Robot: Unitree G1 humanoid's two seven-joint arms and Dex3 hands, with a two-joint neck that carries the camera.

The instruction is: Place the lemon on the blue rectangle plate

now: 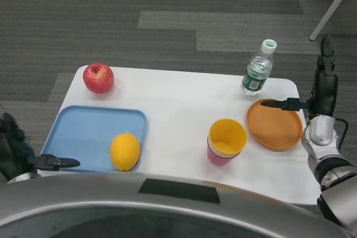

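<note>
We see a bench (178, 110) with a smooth, matt white top. The blue rectangle plate (83, 129) looks like smooth plastic with a soft sheen, and so does the orange plate (279, 129). The lemon (124, 151) has a finely dimpled, slightly glossy skin; the apple (98, 77) shines. The water bottle (257, 71) is clear plastic. The stacked cups (226, 140) look matt plastic. The floor (167, 20) is rough grey carpet. Our right forearm (321, 132) is brushed silver metal.

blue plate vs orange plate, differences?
The blue plate is rectangular, the orange plate round. The blue plate holds the lemon; the orange plate holds nothing, though a right hand finger reaches over it. Blue sits front left, orange at the right. Both lie flat on the table.
</note>
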